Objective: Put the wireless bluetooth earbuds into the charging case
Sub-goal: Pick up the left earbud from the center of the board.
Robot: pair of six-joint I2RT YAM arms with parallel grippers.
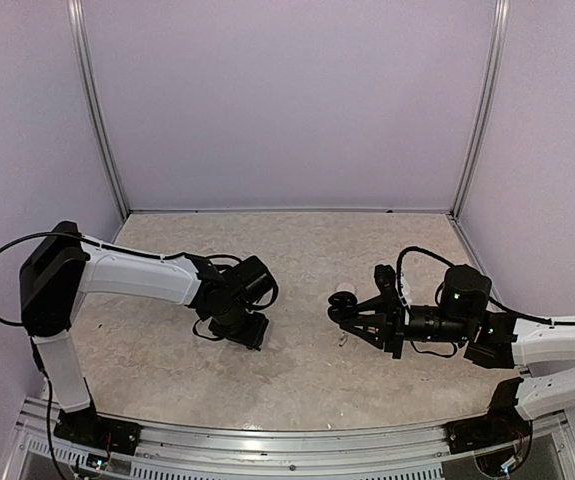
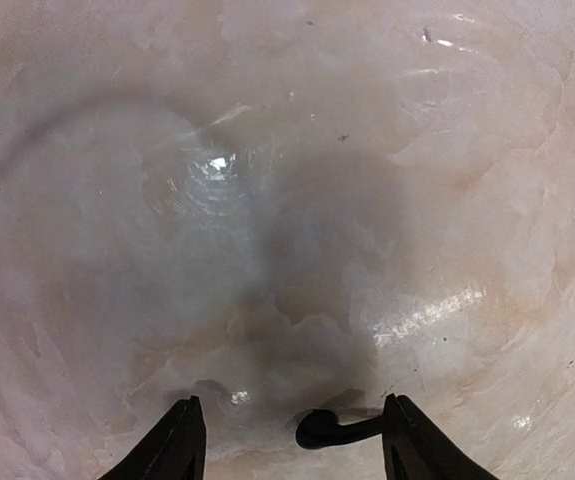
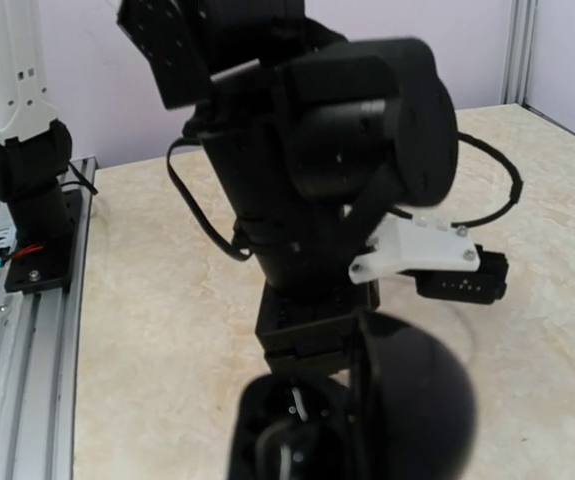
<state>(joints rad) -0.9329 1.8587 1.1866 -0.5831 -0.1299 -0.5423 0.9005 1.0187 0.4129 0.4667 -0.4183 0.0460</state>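
- Soft, even light falls from overhead on the tabletop point(image 1: 307, 370), and my arms cast only faint shadows.
- At my left wrist, a broad dark shadow lies just above the black earbud point(image 2: 317, 428), with white glare up-left and right of it.
- That view bows at the edges.
- At my right wrist, the charging case point(image 3: 407, 400) is blurred.

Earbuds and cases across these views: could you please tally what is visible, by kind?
Glossy black short-stemmed earbud: 1
Black round charging case, lid open: 1
White round puck: 1
Total: 3
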